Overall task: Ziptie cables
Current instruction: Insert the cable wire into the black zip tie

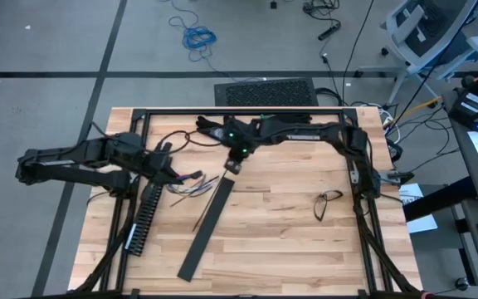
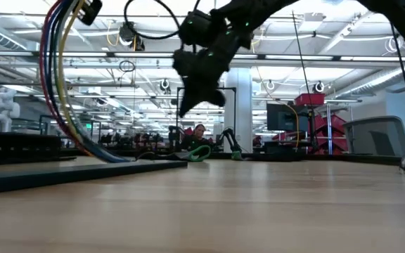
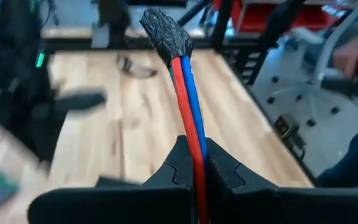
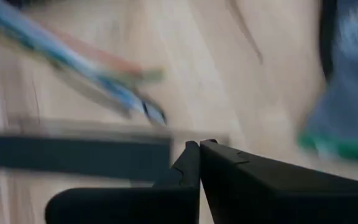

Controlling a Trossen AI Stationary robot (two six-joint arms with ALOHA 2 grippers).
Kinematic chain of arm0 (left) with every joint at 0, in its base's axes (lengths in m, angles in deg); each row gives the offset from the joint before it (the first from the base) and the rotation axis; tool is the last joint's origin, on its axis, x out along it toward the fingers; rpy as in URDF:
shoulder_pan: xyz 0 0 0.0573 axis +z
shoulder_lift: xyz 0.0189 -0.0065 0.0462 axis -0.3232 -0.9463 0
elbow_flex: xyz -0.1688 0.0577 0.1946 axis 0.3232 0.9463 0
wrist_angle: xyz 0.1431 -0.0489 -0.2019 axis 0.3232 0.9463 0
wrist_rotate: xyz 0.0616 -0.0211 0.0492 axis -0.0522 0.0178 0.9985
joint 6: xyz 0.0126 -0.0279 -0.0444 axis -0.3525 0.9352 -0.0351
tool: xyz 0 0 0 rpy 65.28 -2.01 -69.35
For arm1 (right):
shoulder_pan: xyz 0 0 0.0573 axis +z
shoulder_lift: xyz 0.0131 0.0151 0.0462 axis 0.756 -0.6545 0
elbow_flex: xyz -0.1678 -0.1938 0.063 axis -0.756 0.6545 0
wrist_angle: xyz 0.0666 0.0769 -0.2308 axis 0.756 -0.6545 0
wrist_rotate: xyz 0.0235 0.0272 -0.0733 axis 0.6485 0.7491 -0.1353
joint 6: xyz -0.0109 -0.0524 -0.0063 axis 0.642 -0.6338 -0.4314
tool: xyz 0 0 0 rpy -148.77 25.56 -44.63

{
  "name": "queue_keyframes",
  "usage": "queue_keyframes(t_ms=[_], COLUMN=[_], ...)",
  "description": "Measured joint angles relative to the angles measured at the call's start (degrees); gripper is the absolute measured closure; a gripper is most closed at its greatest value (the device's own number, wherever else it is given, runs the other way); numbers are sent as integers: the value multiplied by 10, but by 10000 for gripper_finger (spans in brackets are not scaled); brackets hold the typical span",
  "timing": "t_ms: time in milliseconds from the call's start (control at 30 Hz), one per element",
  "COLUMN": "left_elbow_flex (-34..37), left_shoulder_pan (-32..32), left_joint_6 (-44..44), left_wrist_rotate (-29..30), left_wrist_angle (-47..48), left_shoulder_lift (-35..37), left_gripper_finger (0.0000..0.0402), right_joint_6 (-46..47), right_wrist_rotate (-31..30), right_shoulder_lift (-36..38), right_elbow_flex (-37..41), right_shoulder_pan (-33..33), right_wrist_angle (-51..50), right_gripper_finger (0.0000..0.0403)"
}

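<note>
Duct and lid flank cables; glasses well apart.

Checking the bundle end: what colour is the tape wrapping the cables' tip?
Black tape, clearest in the left wrist view.

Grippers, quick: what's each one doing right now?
Left gripper: shut on the cables.
Right gripper: shut, holding nothing, above the table.
</note>
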Motion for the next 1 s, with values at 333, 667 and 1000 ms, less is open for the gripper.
queue_keyframes(t_ms=[333,667,1000], left_elbow_flex=[0,0,0], left_shoulder_pan=[-5,-5,-5], left_joint_6=[-36,-46,-45], left_wrist_rotate=[-9,-11,5], left_wrist_angle=[69,38,18], left_shoulder_lift=[-29,-71,-72], left_gripper_finger=[388,388,388], right_joint_6=[-10,81,64], right_wrist_rotate=[22,-25,-35], right_shoulder_lift=[-26,-117,-151], right_elbow_flex=[7,7,5], right_shoulder_pan=[33,47,64], right_wrist_angle=[53,305,205], right_gripper_finger=[381,293,309])
